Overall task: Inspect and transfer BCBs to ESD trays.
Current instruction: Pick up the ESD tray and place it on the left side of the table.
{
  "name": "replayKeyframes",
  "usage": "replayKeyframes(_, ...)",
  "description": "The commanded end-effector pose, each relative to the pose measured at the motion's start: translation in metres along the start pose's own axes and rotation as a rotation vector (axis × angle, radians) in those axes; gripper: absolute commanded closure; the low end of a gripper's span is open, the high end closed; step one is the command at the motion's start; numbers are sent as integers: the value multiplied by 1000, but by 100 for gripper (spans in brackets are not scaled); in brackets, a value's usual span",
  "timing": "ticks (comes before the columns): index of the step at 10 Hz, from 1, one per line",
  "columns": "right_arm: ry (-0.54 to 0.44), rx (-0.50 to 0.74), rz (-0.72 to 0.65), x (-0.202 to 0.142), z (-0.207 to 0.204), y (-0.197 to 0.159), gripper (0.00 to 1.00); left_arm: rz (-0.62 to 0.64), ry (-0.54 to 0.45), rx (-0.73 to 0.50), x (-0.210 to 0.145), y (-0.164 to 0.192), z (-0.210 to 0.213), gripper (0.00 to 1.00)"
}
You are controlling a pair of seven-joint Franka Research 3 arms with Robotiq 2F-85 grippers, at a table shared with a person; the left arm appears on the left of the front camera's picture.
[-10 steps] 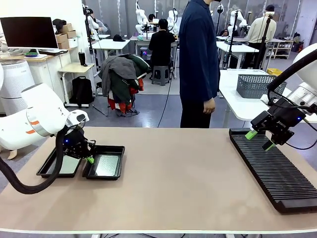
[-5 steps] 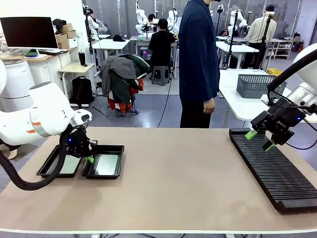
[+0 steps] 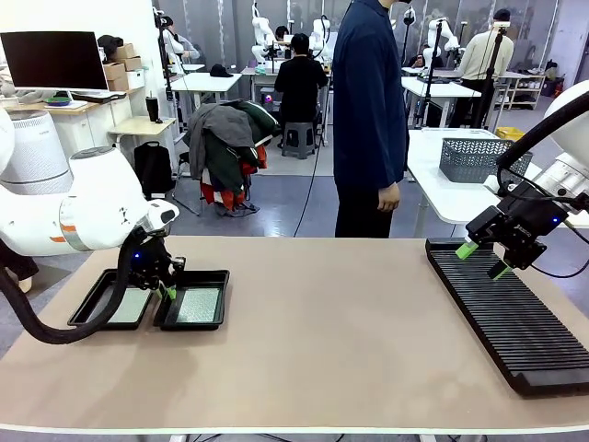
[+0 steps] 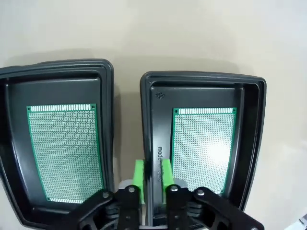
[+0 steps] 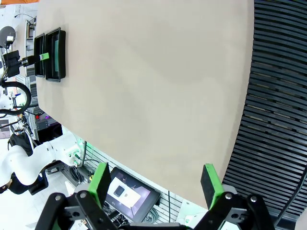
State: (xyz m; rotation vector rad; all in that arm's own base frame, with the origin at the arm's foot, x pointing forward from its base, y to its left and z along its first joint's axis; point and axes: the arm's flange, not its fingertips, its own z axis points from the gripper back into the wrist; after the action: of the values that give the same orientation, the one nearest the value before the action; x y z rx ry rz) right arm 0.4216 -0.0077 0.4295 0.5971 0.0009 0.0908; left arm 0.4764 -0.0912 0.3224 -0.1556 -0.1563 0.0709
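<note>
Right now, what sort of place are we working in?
Probably a robotics lab or data-collection workshop: other robot arms stand at tables behind, a person sits working at a bench, and a monitor sits on a side desk.

The table [image 3: 350, 350] had a plain beige top. Two black trays lay directly on it near the left end, side by side and just apart: one [image 3: 112, 302] nearer the edge, the other [image 3: 196, 304] just inside it. A long black ribbed rack [image 3: 511, 313] lay along the right end, well apart from the trays.
</note>
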Motion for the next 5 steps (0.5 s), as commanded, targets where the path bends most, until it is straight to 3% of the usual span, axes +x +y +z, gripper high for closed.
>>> replayKeyframes(1,-10,2,-20,-2,0,2,0,2,1,34,2,-9,6,62)
replayKeyframes(4,-10,2,-20,-2,0,2,0,-18,-19,77,-5,-19,25,44)
replayKeyframes(5,-10,2,-20,-2,0,2,0,-29,-23,91,-8,-23,34,30)
